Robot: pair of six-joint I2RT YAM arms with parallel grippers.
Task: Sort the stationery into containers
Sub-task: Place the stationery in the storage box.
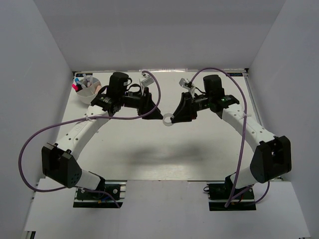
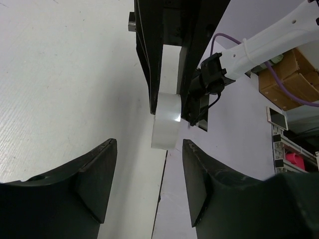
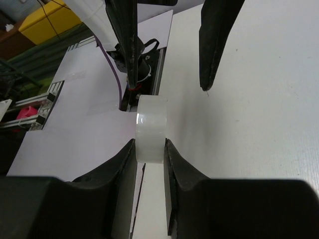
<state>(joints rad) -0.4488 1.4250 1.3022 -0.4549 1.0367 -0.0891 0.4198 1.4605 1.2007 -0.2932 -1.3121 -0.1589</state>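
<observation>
At the far left of the desk [image 1: 149, 149], some stationery [image 1: 77, 83] is already stood in the white tub [image 1: 88, 96]. The left jaws are held apart, lined up on the tape ring [image 1: 169, 119] without touching it. The ring is clamped near mid-desk by the right jaws, and has yet to be sorted.

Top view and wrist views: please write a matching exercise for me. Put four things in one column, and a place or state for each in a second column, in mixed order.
Things:
1. tape ring
2. white tub
3. left hand
4. right hand

Places or states:
A. open, holding nothing
B. far left corner of the table, markers inside
C. closed on the ring
D. between the two hands

Pairs: 1-D, 2-B, 3-A, 4-C
</observation>
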